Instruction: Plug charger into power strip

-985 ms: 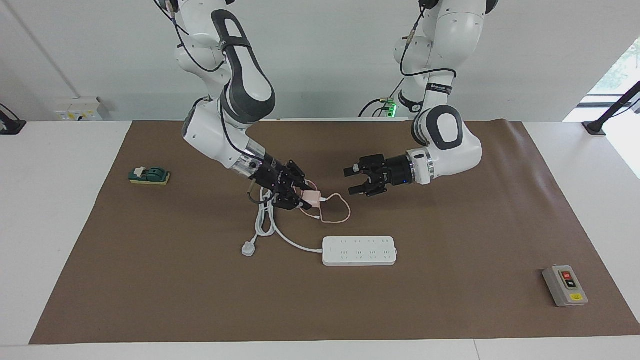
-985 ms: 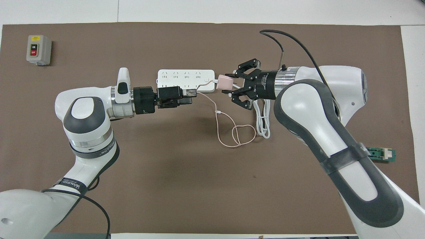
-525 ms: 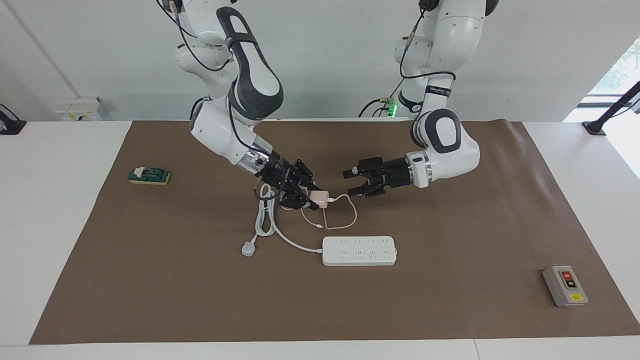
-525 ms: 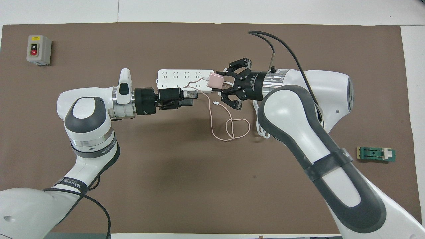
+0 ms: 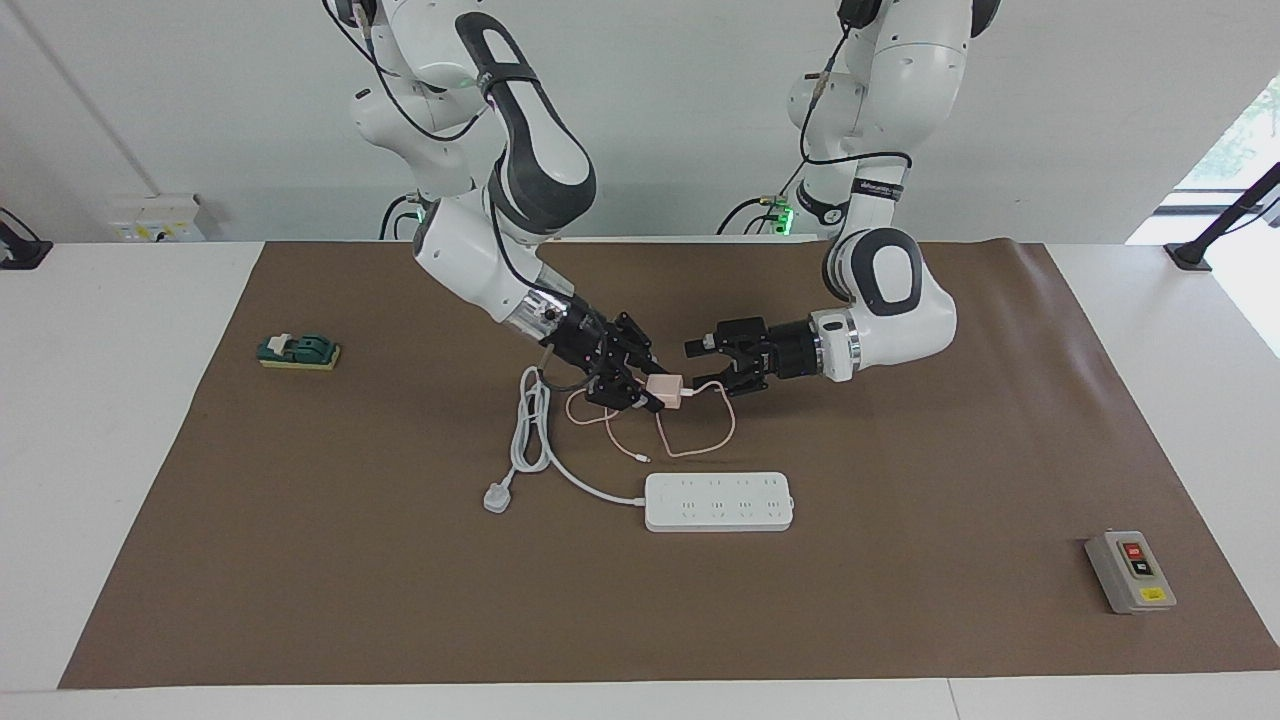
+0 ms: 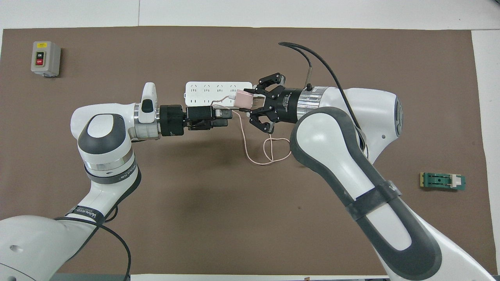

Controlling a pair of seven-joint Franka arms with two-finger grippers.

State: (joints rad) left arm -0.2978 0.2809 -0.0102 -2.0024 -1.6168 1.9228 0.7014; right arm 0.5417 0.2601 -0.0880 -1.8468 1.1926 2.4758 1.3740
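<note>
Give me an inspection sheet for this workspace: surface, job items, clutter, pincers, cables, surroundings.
Surface: brown mat on a white table.
Job's things: pink charger held in the air; power strip flat on the mat, nothing plugged in.
Clutter: grey switch box toward the left arm's end; green block toward the right arm's end.
Grippers: right pincer shut on the charger; left pincer open, facing the charger.
Cables: pink cable drooping in loops; white cord bundled, white plug lying loose.
Surroundings: wall socket.
</note>
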